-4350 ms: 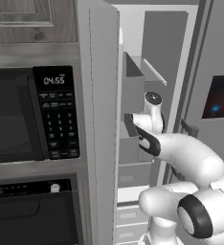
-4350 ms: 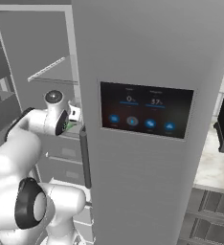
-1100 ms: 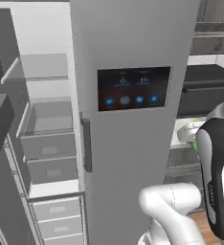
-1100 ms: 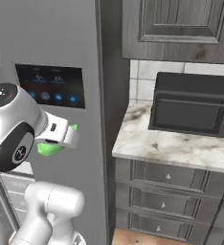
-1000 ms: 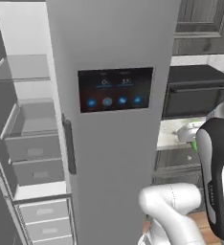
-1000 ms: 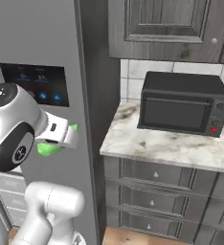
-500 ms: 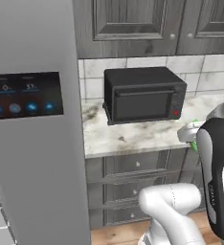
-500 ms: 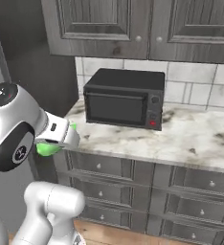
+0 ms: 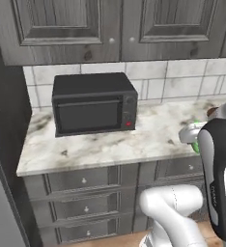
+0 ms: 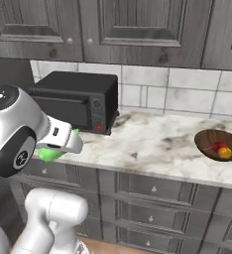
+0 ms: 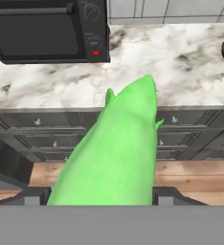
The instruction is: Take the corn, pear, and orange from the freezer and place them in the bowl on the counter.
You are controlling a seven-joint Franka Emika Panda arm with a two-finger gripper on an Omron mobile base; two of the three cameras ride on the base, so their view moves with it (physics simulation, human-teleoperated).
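A marbled bench (image 10: 152, 144) below grey cabinets is seen, a black toaster oven (image 10: 76, 100) standing on it. In the right base view the bowl (image 10: 209, 139) is shown at the far end, the orange (image 10: 225, 153) inside. In the hand view the tool (image 11: 100, 195) is seen pinching the green corn (image 11: 118, 153).

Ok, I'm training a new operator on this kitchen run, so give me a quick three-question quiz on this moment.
1. True or false: the gripper is shut on the green item.
2. What already lies in the bowl? A) nothing B) the orange and a small red item C) a cup
3. What black appliance stands on the counter?

Key: 1 true; 2 B; 3 the toaster oven.
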